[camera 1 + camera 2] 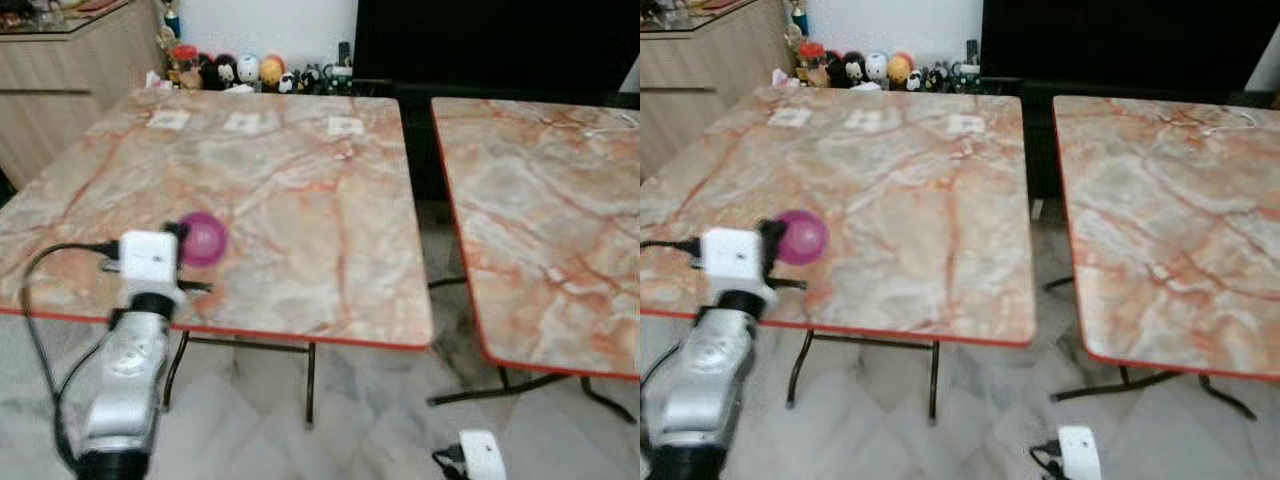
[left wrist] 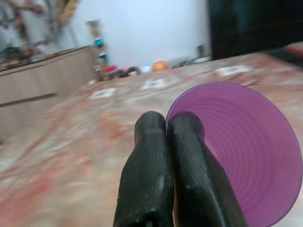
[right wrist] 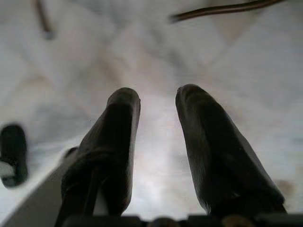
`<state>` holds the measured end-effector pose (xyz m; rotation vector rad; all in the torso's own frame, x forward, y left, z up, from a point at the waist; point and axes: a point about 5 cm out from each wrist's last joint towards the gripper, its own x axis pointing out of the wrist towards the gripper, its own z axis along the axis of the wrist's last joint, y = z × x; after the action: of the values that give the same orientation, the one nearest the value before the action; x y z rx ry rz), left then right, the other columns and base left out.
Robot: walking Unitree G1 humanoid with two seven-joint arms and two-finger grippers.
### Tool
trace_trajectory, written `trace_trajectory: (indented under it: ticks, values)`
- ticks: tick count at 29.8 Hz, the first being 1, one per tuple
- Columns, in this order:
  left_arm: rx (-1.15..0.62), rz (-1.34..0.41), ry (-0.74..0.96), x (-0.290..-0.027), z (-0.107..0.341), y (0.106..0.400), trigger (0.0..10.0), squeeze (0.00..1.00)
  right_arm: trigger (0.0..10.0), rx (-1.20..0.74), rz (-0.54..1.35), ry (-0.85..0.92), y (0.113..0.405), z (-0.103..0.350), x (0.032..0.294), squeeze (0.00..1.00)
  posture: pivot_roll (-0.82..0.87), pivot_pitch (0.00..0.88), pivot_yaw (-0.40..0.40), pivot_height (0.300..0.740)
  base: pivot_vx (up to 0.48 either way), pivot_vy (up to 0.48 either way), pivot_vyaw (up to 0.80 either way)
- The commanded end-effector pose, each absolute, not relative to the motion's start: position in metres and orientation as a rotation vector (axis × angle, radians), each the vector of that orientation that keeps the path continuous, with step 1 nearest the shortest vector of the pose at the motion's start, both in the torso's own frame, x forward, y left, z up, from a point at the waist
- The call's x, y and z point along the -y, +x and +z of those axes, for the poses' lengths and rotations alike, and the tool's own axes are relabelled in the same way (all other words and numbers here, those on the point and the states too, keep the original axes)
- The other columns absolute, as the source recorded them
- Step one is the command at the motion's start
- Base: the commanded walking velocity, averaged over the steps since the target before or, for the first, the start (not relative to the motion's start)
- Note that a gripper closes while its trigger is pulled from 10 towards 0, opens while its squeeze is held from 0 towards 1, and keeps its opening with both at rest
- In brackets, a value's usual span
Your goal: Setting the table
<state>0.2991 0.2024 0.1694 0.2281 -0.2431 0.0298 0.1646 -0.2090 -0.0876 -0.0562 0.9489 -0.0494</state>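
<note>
Gripping one purple cup by its rim, the left gripper hovers over the left table; right gripper hangs parted; two tables.

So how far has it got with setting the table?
Barely started, by the look of it. The left table has only three small white items near its far edge; what they are is too blurred to tell. In hand: the left gripper pinches a purple cup by its rim over the table's near left part. The cup is not yet set down. The right gripper hangs open over the floor.
</note>
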Motion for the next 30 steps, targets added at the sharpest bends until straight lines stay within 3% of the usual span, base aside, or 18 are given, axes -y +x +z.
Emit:
trace_trajectory:
  ticks: [1, 30]
  values:
    - [0.258, 0.043, 0.236, -0.208, 0.175, 0.298, 10.0, 0.0, 10.0, -0.942, -0.042, -0.042, 0.167, -0.087, 0.204, 0.0, 0.09, 0.0, -0.02, 0.74, 0.0, -0.472, 0.0]
    - [0.281, 0.027, 0.24, -0.206, 0.186, 0.301, 10.0, 0.0, 10.0, -0.944, -0.038, -0.044, 0.167, -0.088, 0.202, 0.0, 0.09, 0.0, -0.018, 0.74, 0.0, -0.472, 0.0]
